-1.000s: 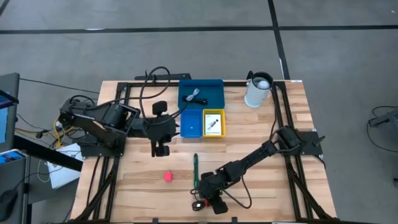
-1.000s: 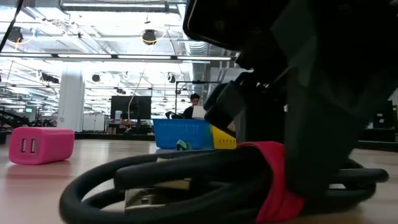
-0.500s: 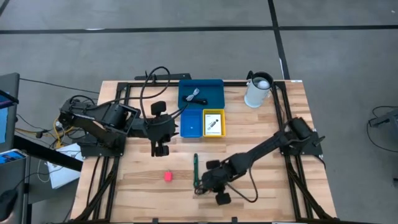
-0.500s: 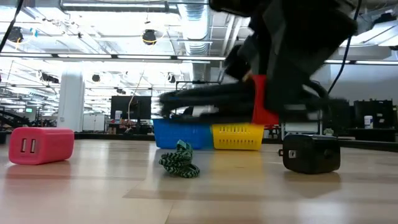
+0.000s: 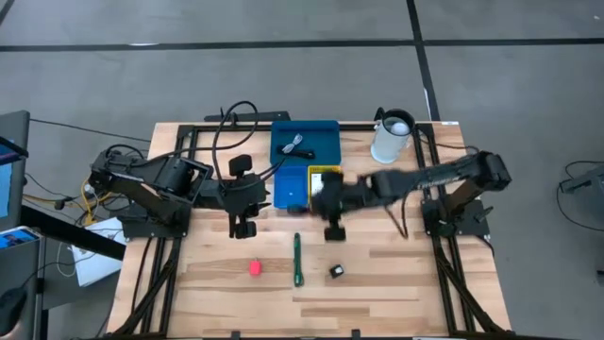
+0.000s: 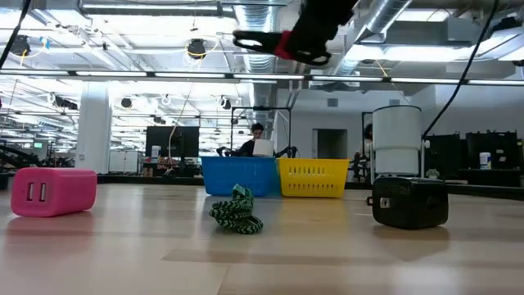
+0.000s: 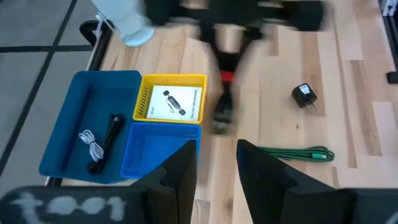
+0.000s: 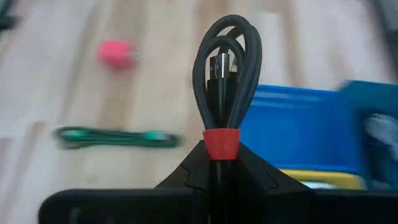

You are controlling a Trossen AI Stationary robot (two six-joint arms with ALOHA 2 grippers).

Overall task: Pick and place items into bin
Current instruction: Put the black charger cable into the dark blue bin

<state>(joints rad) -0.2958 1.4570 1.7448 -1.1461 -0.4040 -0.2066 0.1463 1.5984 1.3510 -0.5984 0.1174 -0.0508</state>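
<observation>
Looped black cable (image 8: pixel 225 68), red-banded (image 8: pixel 222 144), seemingly clamped in right jaws.

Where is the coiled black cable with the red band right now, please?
The black cable is off the table, gripped by the right gripper; in the high view it hangs just in front of the small blue bin.

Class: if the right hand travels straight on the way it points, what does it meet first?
Probably the small blue bin, which lies just beyond the black cable the right hand grips; depth is unclear.
</observation>
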